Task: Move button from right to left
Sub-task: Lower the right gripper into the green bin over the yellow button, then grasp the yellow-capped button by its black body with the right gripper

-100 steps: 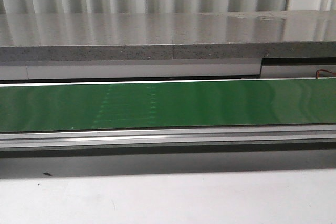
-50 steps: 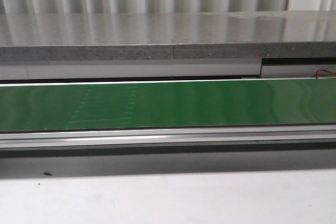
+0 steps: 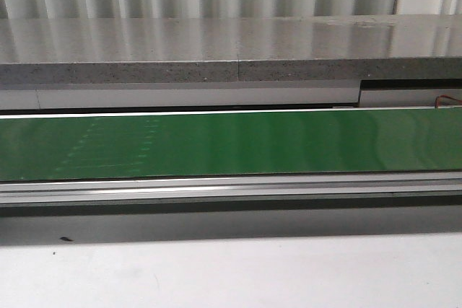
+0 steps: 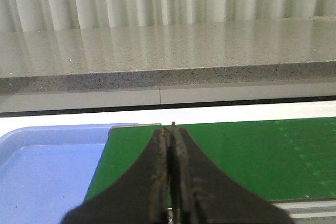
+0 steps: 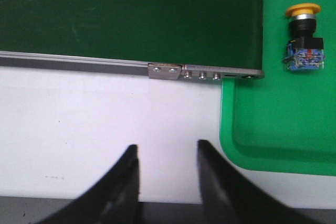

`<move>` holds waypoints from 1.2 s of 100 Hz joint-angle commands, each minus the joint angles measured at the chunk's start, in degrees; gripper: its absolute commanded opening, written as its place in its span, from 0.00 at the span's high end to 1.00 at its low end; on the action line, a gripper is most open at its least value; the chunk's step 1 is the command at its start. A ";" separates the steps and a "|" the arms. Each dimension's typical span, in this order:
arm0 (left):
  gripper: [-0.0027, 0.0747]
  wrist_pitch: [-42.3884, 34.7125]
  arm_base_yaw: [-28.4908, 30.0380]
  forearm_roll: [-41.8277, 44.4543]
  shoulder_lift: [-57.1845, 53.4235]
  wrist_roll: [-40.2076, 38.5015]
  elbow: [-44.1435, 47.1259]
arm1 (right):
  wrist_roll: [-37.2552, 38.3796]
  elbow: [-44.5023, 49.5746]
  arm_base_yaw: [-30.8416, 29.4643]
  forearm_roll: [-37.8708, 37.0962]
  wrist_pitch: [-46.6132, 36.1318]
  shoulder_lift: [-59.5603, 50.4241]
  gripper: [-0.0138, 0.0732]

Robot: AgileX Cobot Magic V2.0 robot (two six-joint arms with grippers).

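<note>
a: green tray (image 5: 273, 145) in the right wrist view has the button (image 5: 303, 38) lying in it on its side, yellow cap toward the top of the picture, nothing else in the tray that i can see.

b: so nothing's been moved yet?

a: i'd say the task is at its very start. the right gripper (image 5: 168, 174) hangs over the white table (image 5: 79, 114) beside the tray, jaws apart and empty, well clear of the button.

b: and the left side?

a: the left gripper (image 4: 170, 150) has its jaws pressed together with nothing between them, above the end of the green conveyor belt (image 4: 252, 156). beside it sits a pale blue tray (image 4: 47, 171), empty in the part that shows.

b: what's left, then?

a: all of it, by my reckoning: the pick, the trip leftward, the drop. in the front view the belt carries nothing.
</note>
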 commanded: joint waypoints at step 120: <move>0.99 -4.41 -0.58 -0.01 -1.85 -0.21 2.12 | -2.84 -17.27 -28.58 -4.58 -6.54 34.01 0.14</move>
